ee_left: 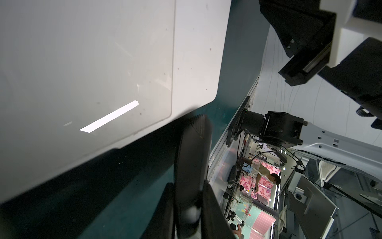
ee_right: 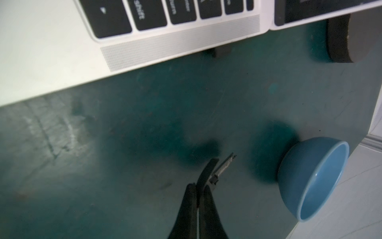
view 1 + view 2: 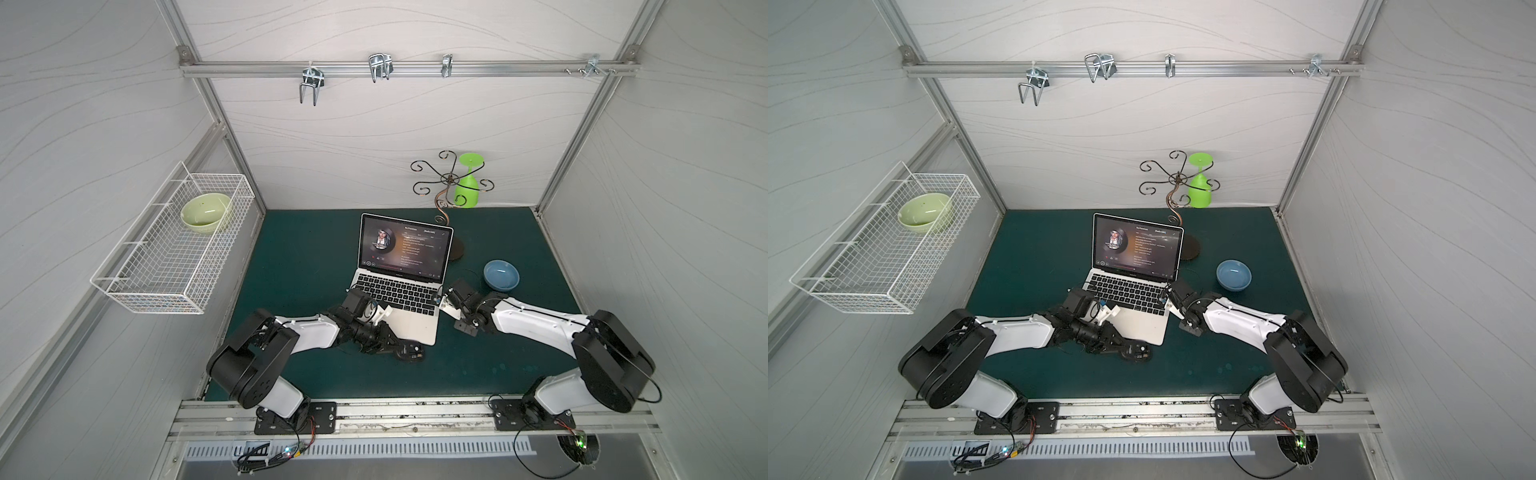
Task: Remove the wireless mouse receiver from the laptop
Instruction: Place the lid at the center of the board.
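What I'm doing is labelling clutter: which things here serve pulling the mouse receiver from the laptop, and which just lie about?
Job: laptop; wireless mouse receiver, pinched in the shut right gripper, clear of the laptop.
Lying about: blue bowl; green bowl in the wire basket; green goblet, upside down by the scroll stand; black mouse, in the left gripper.

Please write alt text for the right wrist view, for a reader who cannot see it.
The right hand, shut, holds the wireless mouse receiver above the green mat, apart from the laptop. A blue bowl stands nearby.
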`<state>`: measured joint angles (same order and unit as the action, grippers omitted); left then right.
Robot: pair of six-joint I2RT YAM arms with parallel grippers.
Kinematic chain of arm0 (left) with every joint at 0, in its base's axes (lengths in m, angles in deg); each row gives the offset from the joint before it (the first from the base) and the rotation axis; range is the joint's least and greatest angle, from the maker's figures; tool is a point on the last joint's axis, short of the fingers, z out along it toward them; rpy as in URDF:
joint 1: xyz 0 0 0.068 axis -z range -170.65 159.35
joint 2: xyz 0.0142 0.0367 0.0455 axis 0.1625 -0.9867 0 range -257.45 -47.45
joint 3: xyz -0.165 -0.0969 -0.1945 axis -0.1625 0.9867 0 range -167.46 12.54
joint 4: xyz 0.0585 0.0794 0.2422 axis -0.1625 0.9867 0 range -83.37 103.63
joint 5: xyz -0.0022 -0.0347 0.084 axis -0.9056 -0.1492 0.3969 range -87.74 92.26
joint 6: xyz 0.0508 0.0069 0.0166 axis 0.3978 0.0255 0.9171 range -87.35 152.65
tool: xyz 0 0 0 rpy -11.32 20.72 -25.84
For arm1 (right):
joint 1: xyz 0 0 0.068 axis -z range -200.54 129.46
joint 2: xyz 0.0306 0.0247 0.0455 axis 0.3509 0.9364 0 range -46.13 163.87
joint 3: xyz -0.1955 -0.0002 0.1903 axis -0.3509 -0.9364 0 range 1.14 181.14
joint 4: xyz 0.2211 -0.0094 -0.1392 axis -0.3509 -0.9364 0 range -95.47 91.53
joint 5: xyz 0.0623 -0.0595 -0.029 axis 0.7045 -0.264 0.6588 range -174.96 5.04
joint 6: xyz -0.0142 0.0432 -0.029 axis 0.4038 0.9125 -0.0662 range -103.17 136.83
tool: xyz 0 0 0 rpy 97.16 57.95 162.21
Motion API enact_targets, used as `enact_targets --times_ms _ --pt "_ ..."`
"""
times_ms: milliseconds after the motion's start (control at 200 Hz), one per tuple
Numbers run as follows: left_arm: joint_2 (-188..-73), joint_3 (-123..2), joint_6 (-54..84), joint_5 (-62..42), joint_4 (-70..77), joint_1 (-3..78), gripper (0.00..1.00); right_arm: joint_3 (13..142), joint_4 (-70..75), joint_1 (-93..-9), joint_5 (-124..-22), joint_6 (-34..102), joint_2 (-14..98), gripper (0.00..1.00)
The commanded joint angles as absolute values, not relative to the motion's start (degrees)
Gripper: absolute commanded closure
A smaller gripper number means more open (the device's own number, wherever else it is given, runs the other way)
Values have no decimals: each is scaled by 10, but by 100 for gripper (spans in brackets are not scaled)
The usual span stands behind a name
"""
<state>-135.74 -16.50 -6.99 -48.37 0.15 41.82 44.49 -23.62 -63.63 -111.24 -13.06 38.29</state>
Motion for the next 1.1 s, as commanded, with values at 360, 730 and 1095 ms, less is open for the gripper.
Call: enact_targets --times_ms 360,730,1095 --pt "-1362 -176 -37 -410 96 423 48 480 -281 -634 -1040 -87 337 48" --pt "-1250 -195 -10 -381 218 358 19 530 -277 -499 -734 225 203 36" --pt "-1133 -315 71 -239 436 257 15 469 -187 -444 -553 458 296 38"
